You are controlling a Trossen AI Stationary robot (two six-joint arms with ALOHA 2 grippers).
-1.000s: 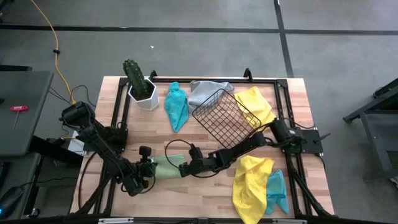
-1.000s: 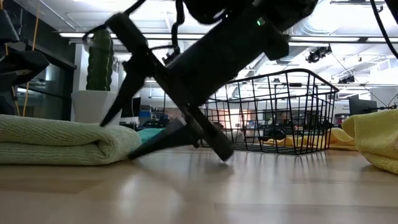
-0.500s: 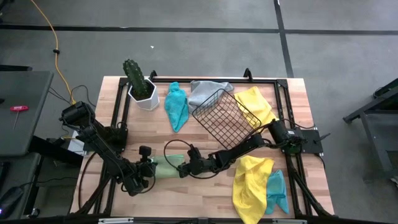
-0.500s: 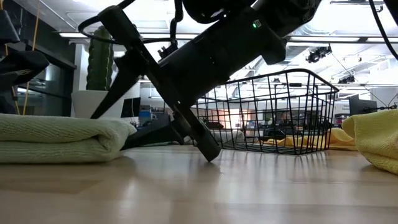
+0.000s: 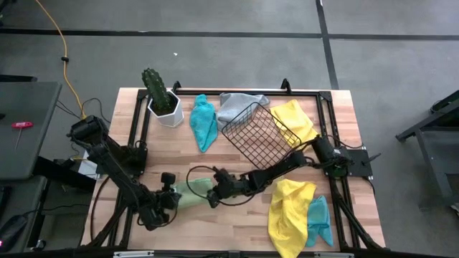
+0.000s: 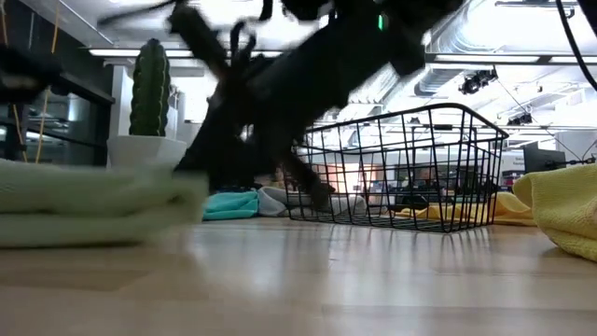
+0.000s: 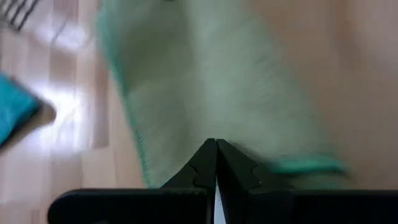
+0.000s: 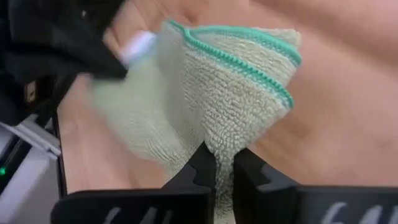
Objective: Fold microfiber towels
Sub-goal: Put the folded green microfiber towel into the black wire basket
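A folded light green towel [image 5: 192,192] lies near the table's front, between my two grippers. My left gripper [image 5: 174,195] is shut at its left end, and my right gripper [image 5: 211,195] is shut on its right end. In the low view the green towel [image 6: 93,201] shows blurred at the left, its underside on the wood. The right wrist view shows the towel's corner [image 8: 289,56] with two teal-stitched edges one on the other. My left gripper comes slanting down from the table's left, its shut fingertips [image 7: 205,163] on the towel's left end [image 7: 186,149]. The fingers themselves hide the cloth between them. My right gripper pinches a raised fold at the towel's right end [image 8: 219,140] between its two fingers, several layers together. It comes slanting down from the table's right.
At the back stand a cactus in a white pot [image 5: 159,97], a teal towel [image 5: 203,120], a grey towel [image 5: 240,106], an upright black wire basket [image 5: 259,134] and a yellow towel [image 5: 294,120]. Another yellow towel [image 5: 290,208] and a teal one [image 5: 319,221] lie front right.
My right gripper stood open at the green towel's right end, has rolled about its own axis and has shut on the cloth there. Both grippers have come up a little, and the towel's top now shows blurred in the low view.
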